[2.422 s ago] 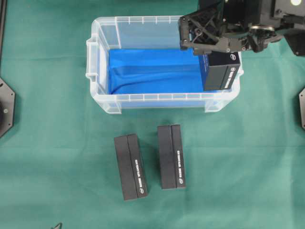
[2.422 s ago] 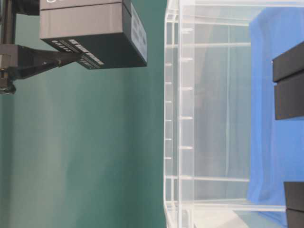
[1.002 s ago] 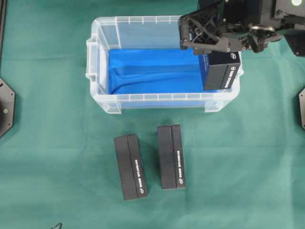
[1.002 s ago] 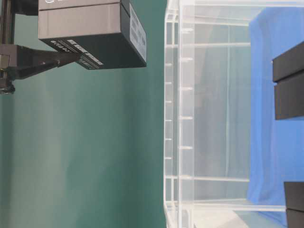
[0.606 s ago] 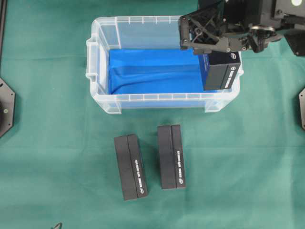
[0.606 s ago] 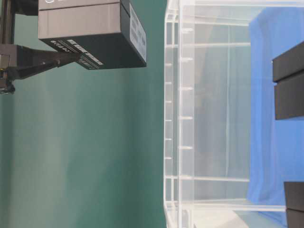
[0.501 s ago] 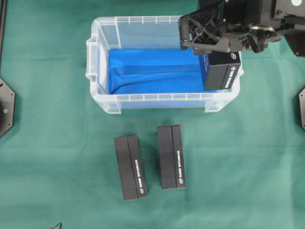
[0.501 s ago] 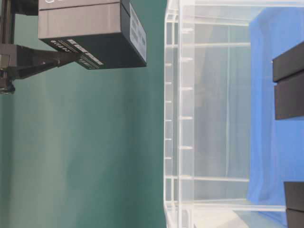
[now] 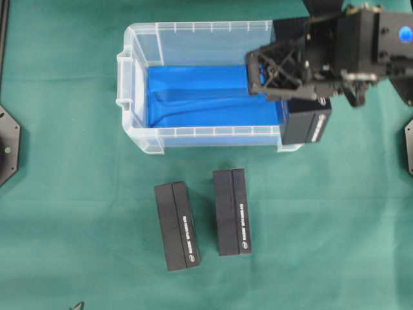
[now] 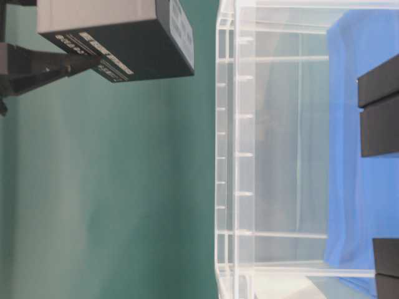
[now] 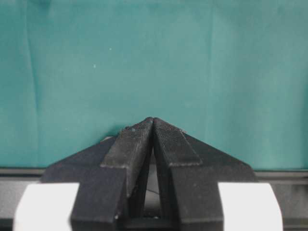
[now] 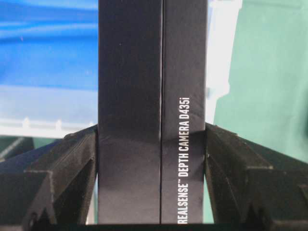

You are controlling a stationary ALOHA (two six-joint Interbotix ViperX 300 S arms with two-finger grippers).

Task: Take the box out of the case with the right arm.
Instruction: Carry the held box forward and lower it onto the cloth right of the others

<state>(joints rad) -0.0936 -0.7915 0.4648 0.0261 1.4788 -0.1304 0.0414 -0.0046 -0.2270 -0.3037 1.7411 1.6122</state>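
Note:
The clear case (image 9: 126, 84) with its blue bottom stands at the back of the green cloth. My right gripper (image 9: 298, 90) is shut on a black box (image 9: 308, 120), which hangs in the air over the case's front right corner. In the right wrist view the box (image 12: 153, 72) sits upright between both fingers (image 12: 72, 163), white lettering up its side. At table level the box (image 10: 112, 37) floats well clear of the case's rim (image 10: 225, 156). My left gripper (image 11: 153, 121) is shut on nothing over bare cloth.
Two more black boxes (image 9: 177, 226) (image 9: 232, 212) lie side by side on the cloth in front of the case. Black mounts sit at the left edge (image 9: 8, 145) and the right edge (image 9: 408, 145).
My right gripper has carried the box slightly toward the front, from above the case's right end to above its front right corner. The left gripper has not moved.

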